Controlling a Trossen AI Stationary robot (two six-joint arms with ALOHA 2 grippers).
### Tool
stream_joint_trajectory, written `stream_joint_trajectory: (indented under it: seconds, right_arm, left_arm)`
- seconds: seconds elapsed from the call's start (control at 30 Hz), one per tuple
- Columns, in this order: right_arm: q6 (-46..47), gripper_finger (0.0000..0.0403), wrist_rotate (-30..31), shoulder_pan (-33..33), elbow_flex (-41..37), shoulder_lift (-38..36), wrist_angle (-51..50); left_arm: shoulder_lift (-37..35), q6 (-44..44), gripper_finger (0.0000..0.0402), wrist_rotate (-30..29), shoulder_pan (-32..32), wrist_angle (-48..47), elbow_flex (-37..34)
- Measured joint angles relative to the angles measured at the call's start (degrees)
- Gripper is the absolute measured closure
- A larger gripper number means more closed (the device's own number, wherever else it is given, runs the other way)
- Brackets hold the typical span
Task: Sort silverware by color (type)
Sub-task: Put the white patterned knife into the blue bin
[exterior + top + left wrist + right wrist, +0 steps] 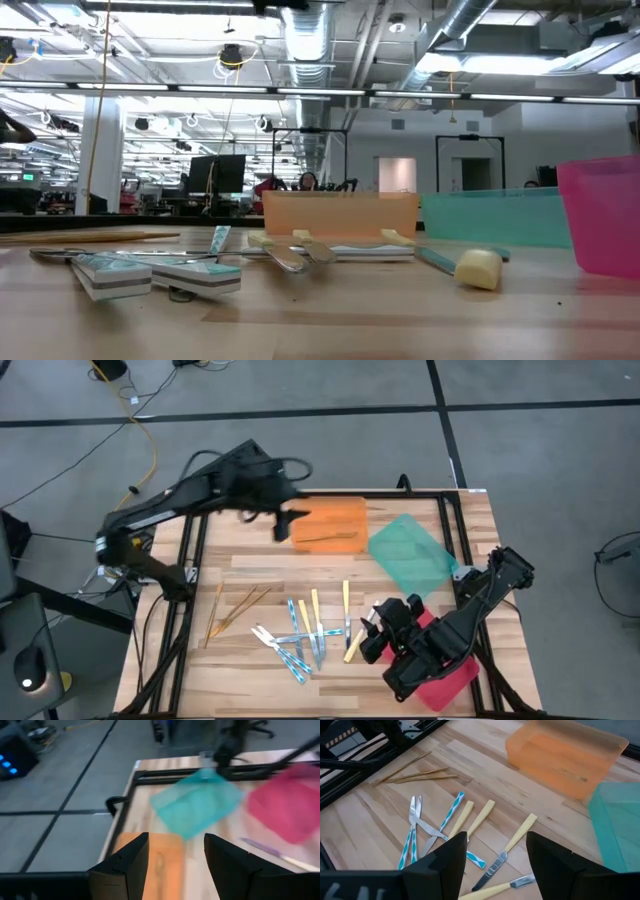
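Blue-handled pieces (150, 272) lay closest to the low camera, flat on the wooden table (250, 575), with a yellow handle end (478, 267) just to one side. Most of the silverware sat loose mid-table: blue-handled utensils (296, 642) crossed over one another, yellow-handled knives (347, 618) alongside them, and the gold utensils (232, 610) in a small fan a little apart, toward the left arm's side.

One slim gold piece (326, 538) lay inside the orange tray (330, 523). The green tray (410, 552) held nothing I could make out. The red tray (445, 678) was largely covered by the right arm; contents unclear.

Left gripper (284, 523) was moving fast, high above the table by the left edge of the orange tray, fingers spread, nothing between them. Right gripper (372, 632) hovered just beside the yellow knives, fingers also spread and empty; its wrist view looked down on the blue and yellow cluster.

Judgement: sorting had barely started. One gold item appeared placed; the remaining gold, all blue and all yellow pieces were left to move. Overlapping blue handles would likely need picking one at a time.
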Motion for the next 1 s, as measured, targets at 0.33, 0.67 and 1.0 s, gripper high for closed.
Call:
stream_joint_trajectory:
  seconds: [0.33,0.67,1.0]
  right_arm:
    - [0.00,0.0175,-0.27,0.55,0.00,0.00,0.88]
    - [-0.16,0.0175,0.27,-0.93,0.00,0.00,1.33]
    - [-2.19,0.0175,0.29,-3.88,0.00,0.00,1.91]
  left_arm:
    - [-23.90,-16.47,0.0228,-19.39,-27.22,0.67,-21.40]
    - [-30.06,-46.57,0.0228,-41.20,-51.59,-0.37,-41.69]
    - [-18.81,-70.21,0.0228,-43.39,-55.61,-8.28,-45.75]
